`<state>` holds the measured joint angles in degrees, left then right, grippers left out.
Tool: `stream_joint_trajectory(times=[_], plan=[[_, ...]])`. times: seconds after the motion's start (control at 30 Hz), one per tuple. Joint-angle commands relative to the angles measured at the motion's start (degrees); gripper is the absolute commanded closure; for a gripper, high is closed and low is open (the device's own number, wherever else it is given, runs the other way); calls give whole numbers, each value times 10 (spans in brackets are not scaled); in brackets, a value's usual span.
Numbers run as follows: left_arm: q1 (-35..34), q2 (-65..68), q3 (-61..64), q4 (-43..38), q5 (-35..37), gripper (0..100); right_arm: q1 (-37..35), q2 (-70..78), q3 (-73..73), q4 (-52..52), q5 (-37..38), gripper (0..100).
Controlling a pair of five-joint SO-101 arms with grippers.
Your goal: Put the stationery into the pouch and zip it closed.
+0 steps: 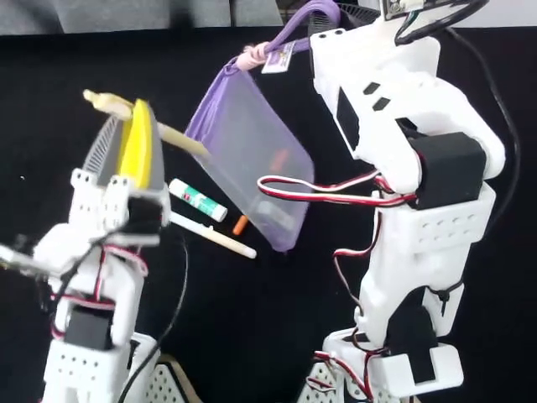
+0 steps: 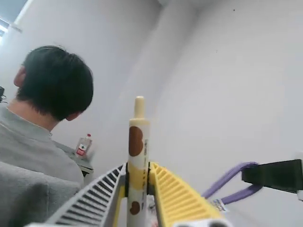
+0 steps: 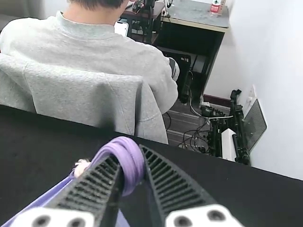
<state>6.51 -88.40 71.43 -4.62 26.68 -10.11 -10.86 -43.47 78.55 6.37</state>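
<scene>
A translucent purple pouch [image 1: 252,159] hangs tilted above the black table, held up by its purple strap [image 3: 127,161]. My right gripper [image 3: 130,170] is shut on that strap at the top of the high view [image 1: 323,18]. An orange item [image 1: 277,159] shows through the pouch wall. My left gripper [image 1: 126,122], with one yellow finger, is shut on a cream pen with brown spots [image 2: 137,156]. It holds the pen raised just left of the pouch's open upper edge, and the pen's tip [image 1: 189,144] touches or nearly touches that edge.
On the table under the pouch lie a white and green glue stick [image 1: 198,200], a long white pen [image 1: 214,235] and a small orange piece [image 1: 241,224]. The right arm's white body [image 1: 411,168] stands close to the pouch's right side.
</scene>
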Motion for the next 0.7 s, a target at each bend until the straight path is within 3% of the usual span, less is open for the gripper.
stream_joint_trajectory(times=[0.0, 0.37, 0.67], plan=[[-49, 88, -64, -60, 39, 971, 5, -49, -6, -2, 0, 988], [-51, 113, -99, -59, 55, 971, 6, -65, -4, 0, 1, 988], [0, 115, -122, -59, 50, 971, 6, -68, -4, 6, 1, 988]])
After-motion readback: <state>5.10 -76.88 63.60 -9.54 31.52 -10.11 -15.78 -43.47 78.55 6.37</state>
